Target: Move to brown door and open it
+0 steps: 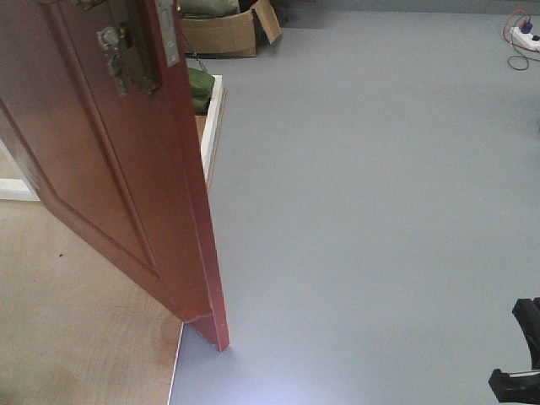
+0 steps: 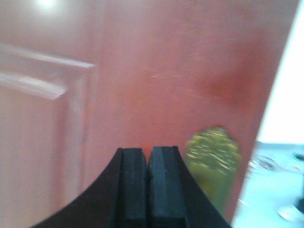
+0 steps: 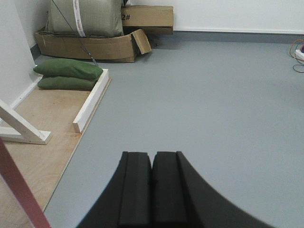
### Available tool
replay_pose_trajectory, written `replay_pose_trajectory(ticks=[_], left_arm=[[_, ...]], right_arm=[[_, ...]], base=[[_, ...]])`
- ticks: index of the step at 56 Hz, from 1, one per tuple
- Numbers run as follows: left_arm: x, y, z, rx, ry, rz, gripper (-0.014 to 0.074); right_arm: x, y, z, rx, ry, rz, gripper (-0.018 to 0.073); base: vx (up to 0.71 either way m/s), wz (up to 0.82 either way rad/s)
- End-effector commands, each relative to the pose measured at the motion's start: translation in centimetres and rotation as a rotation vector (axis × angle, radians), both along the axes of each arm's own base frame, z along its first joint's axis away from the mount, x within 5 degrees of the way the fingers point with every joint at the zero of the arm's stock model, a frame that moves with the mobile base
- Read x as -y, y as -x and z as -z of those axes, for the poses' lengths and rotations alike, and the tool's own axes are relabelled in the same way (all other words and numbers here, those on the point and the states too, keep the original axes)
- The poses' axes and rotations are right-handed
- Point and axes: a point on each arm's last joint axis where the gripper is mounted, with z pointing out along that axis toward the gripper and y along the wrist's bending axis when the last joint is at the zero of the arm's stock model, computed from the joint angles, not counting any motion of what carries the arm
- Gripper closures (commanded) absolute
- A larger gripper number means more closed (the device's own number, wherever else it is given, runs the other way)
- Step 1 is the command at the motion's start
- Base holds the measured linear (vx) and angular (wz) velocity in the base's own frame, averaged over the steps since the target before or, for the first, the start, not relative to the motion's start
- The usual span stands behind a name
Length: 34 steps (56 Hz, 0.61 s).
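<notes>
The brown door (image 1: 110, 177) stands ajar at the left of the front view, its free edge pointing toward me, with a brass lock plate and handle (image 1: 126, 51) near the top. My left gripper (image 2: 149, 154) is shut and empty, its tips close to or against the door face (image 2: 156, 71), just left of the brass plate (image 2: 213, 152). My right gripper (image 3: 152, 159) is shut and empty, pointing over the grey floor (image 3: 213, 104). A black part of the right arm (image 1: 521, 354) shows at the lower right of the front view.
Cardboard boxes (image 3: 95, 45) and a grey-green sack (image 3: 85, 16) stand against the far wall. Green bags (image 3: 69, 71) lie on a wooden platform (image 3: 42, 142) with a white border (image 3: 90, 102). Cables and a power strip (image 1: 523, 38) lie at far right.
</notes>
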Motion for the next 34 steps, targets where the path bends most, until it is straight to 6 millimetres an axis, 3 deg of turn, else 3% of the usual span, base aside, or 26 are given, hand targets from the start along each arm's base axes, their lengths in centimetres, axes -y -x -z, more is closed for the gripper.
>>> replay_pose_trajectory(ticks=[1,14,34], left_arm=[[0.7,0.5,-2.0,0.072,-0.003,0.06,0.045],[1.7,0.3,-2.1,0.065,-0.016,0.045,0.045],[1.7,0.4,-2.2,0.067,-0.013,0.049,0.045]], right_arm=[[0.0,-0.2,-0.5,0.077,0.007,0.002,0.0559],[0.0,-0.2,-0.6,0.078,0.007,0.002,0.0559],[0.0,-0.2,-0.6,0.078,0.007,0.002,0.0559]], base=[[0.0,0.0],[0.0,0.0],[0.0,0.0]])
